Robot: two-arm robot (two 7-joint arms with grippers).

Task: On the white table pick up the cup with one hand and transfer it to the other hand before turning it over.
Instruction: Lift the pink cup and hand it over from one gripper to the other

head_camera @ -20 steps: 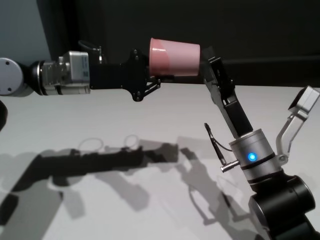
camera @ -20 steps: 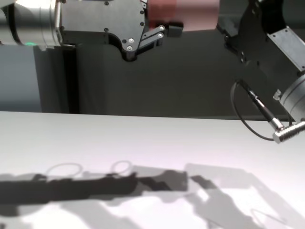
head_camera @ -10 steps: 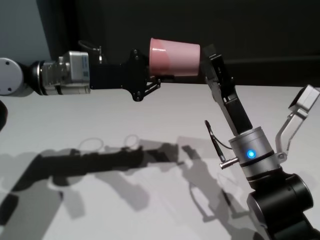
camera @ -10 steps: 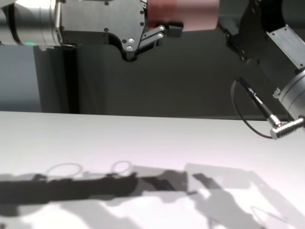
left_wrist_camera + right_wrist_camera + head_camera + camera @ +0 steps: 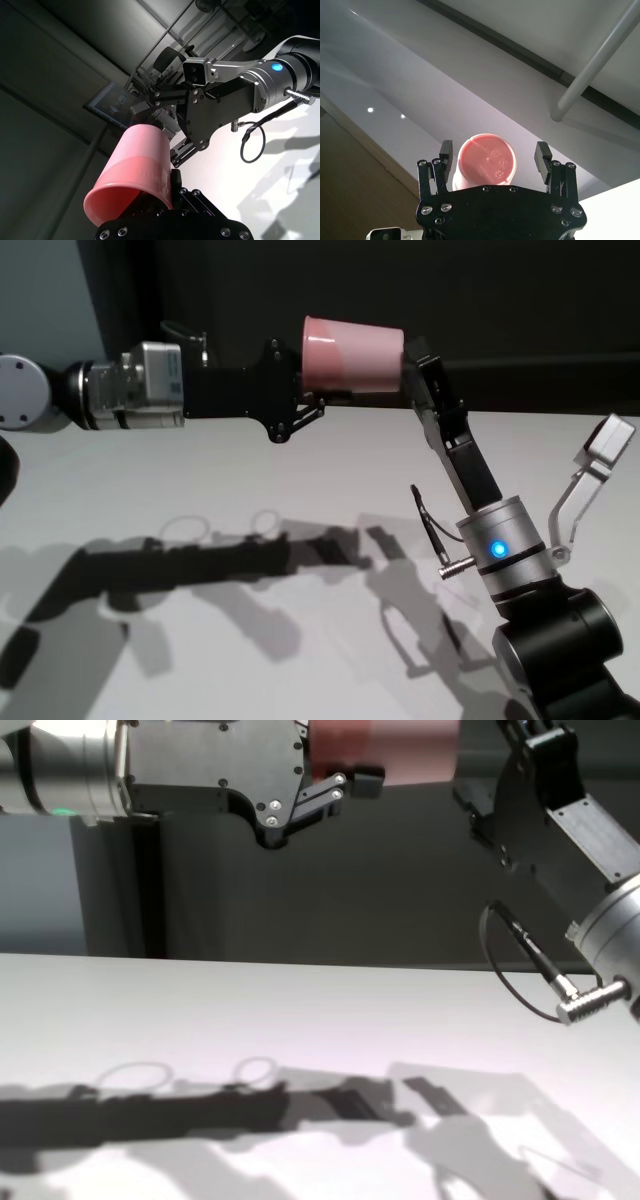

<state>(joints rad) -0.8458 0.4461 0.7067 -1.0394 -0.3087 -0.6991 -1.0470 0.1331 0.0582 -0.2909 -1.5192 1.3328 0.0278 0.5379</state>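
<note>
Pickup done: cup (image 5: 352, 356) aloft over white table (image 5: 300, 490), lying sideways, pinched at rim end by left claw (image 5: 305, 395). Right claw (image 5: 494, 161) spread around cup base, not gripping. Left: handover, release, flip.

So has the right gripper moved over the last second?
Yes, slightly. In the chest view the right gripper has shifted leftward against the white table edge, open around the cup base, while the left gripper holds the rim end.
</note>
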